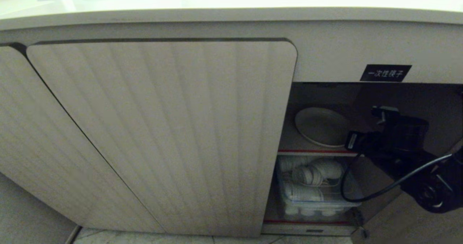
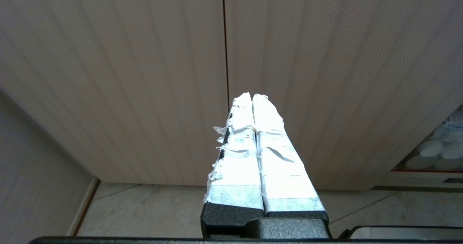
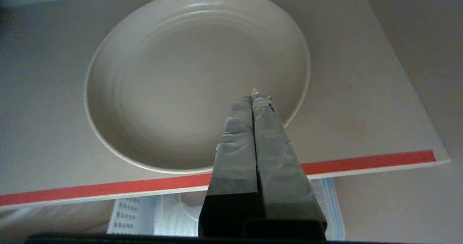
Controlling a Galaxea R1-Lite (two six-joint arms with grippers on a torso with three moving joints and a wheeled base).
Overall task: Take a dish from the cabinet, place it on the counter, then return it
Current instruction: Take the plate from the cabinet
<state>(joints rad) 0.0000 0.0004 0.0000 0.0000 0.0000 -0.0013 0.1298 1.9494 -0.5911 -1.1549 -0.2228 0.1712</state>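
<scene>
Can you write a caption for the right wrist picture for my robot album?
Right gripper, jaws shut, hovers over the cream dish on the cabinet's red-edged shelf.

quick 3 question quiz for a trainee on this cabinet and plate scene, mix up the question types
1. True or false: the round cream-white plate lies on the red-edged shelf.
2. The right gripper is: A) shut and empty, B) clamped on the plate, C) wide open.
3. What sits below the shelf?

Key
1. True.
2. A; its taped tips hover over the plate's near rim.
3. A clear plastic bin of white dishes. The left gripper is shut, facing the ribbed beige cabinet door.
</scene>
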